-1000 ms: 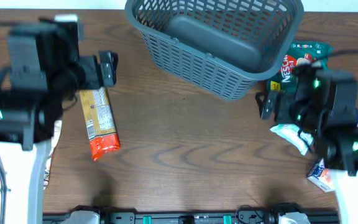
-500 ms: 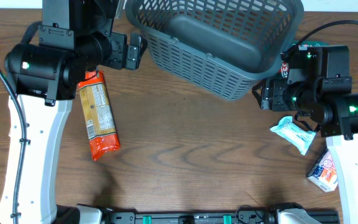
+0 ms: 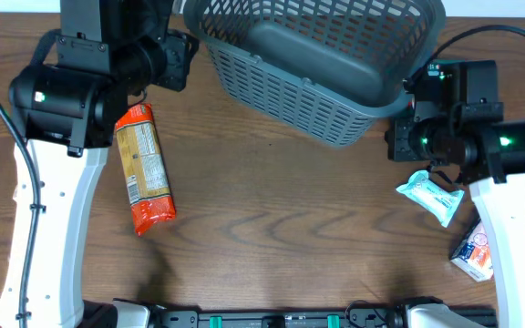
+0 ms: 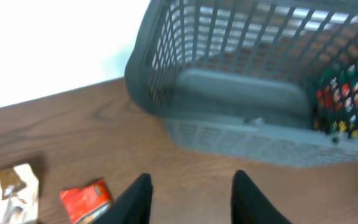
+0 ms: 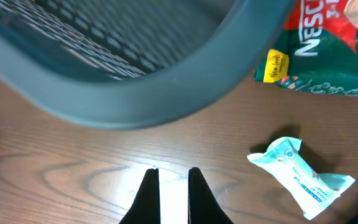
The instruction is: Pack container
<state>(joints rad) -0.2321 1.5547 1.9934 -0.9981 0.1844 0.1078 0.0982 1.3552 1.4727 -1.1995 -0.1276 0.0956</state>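
The container point(image 3: 317, 64), a dark grey lattice basket, stands tilted at the back centre with nothing in it. It fills the top of the left wrist view point(image 4: 241, 118) and of the right wrist view point(image 5: 135, 81). My left gripper point(image 4: 194, 199) hangs mostly closed over bare wood just left of its near-left corner point(image 3: 176, 59). My right gripper point(image 5: 171, 193) is shut on nothing, high over the table by the container's right corner point(image 3: 395, 137). An orange and tan snack packet point(image 3: 144, 169) lies on the left; its red end point(image 4: 86, 199) sits beside my left finger.
A pale blue and white packet point(image 3: 434, 196) point(image 5: 303, 174) lies right of my right gripper. A green coffee packet point(image 5: 334, 43) lies behind it. A small red and white carton point(image 3: 477, 255) sits near the right edge. A white and brown packet point(image 4: 11, 186) lies far left.
Both arms have swung in toward the container's corners. The right gripper's fingers have closed together. The left gripper's fingers have drawn closer and pulled slightly back and left.
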